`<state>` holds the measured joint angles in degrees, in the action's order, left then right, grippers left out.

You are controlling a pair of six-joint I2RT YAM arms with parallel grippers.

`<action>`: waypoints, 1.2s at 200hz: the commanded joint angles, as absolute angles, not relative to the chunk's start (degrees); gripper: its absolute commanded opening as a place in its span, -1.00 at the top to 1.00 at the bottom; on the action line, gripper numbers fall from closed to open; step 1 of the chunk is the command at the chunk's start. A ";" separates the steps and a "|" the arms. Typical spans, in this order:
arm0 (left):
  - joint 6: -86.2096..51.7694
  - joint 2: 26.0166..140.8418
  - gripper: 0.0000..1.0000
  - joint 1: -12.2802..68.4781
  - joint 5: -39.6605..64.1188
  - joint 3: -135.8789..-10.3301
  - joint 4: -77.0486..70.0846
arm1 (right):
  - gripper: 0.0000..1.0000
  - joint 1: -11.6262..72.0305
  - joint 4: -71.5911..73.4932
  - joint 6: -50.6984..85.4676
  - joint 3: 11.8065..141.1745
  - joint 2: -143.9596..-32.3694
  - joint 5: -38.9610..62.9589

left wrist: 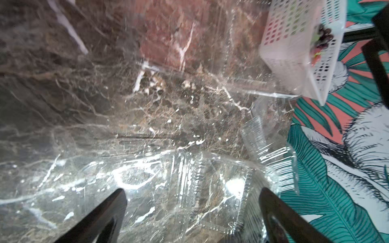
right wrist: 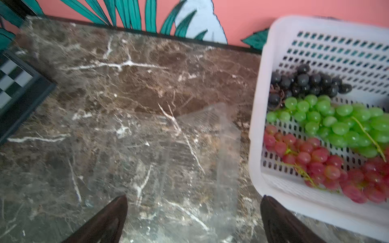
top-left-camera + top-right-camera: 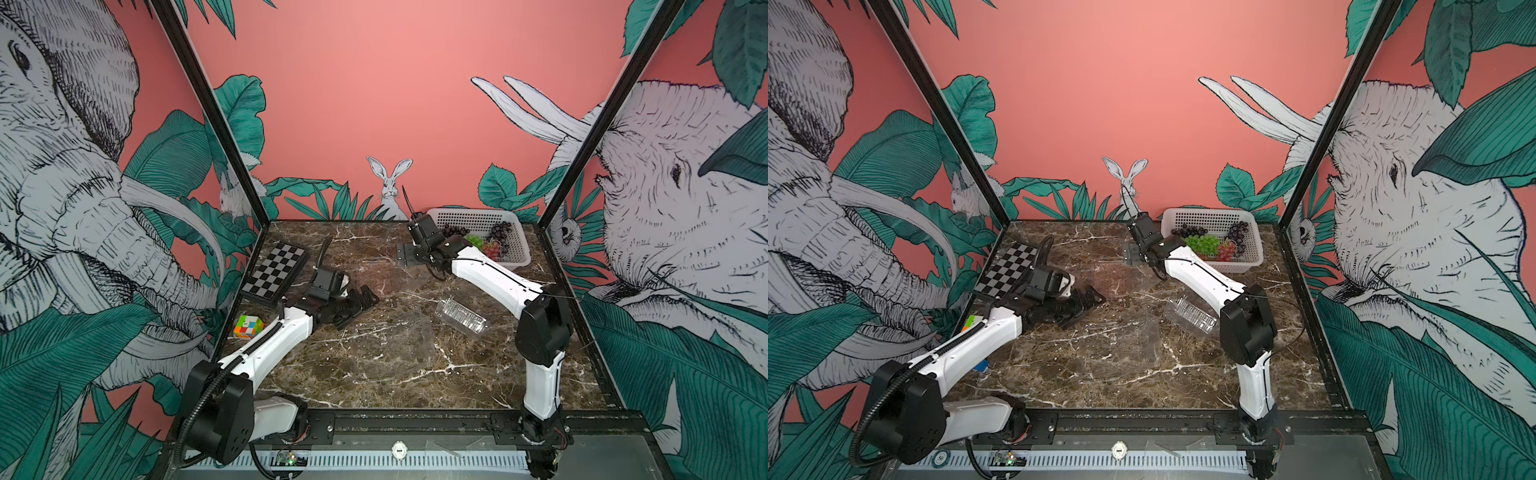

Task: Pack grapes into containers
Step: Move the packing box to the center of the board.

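Where the near edge of the worktop (image 3: 353,386) meets the rail, both arms rise from their bases and fold forward. The left arm lies low, its forearm slanting toward the middle. The left tool (image 1: 192,195) has its fingers spread wide, with nothing gripped. A clear container (image 1: 210,185) lies under them, so glassy that its outline is hard to trace, and I cannot tell whether the fingers touch it. Just beyond, a clear ribbed piece (image 3: 460,316) lies on its side in mid-worktop. The right arm stands upright, bends at the elbow and reaches far back. The right tool (image 2: 193,199) is also spread wide and empty, above a second container (image 2: 202,147) that is blurred and almost lost against the marble. The grapes (image 2: 328,126), in dark, green and red bunches, lie in the white basket (image 2: 257,117) at the far right corner, partly hidden by the right arm in both top views.
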<state>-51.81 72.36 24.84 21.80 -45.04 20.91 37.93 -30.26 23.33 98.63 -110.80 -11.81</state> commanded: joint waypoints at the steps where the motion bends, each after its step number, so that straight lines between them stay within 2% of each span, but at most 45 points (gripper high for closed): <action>1: -54.84 72.78 -0.99 27.36 20.13 -43.60 18.19 | -0.97 36.97 -27.55 23.36 93.71 -104.72 -12.63; 32: -57.00 75.61 -0.99 29.36 19.62 -40.12 12.75 | -0.97 36.03 -25.41 24.24 86.31 -100.30 -12.16; 76: -60.55 81.30 -0.99 29.40 19.32 -35.97 4.12 | -0.97 34.31 -25.67 24.47 84.01 -98.51 -11.27; 121: -58.08 88.89 -0.99 28.66 16.99 -39.10 3.19 | -0.96 33.56 -24.74 25.35 82.59 -99.02 -9.91; 185: -51.14 96.04 -0.99 15.92 17.03 -46.13 6.70 | -0.97 32.98 -23.99 25.66 82.60 -101.11 -6.89; 240: -48.51 101.50 -0.99 8.64 15.58 -54.99 8.06 | -0.97 32.64 -24.78 25.71 82.90 -100.75 -5.06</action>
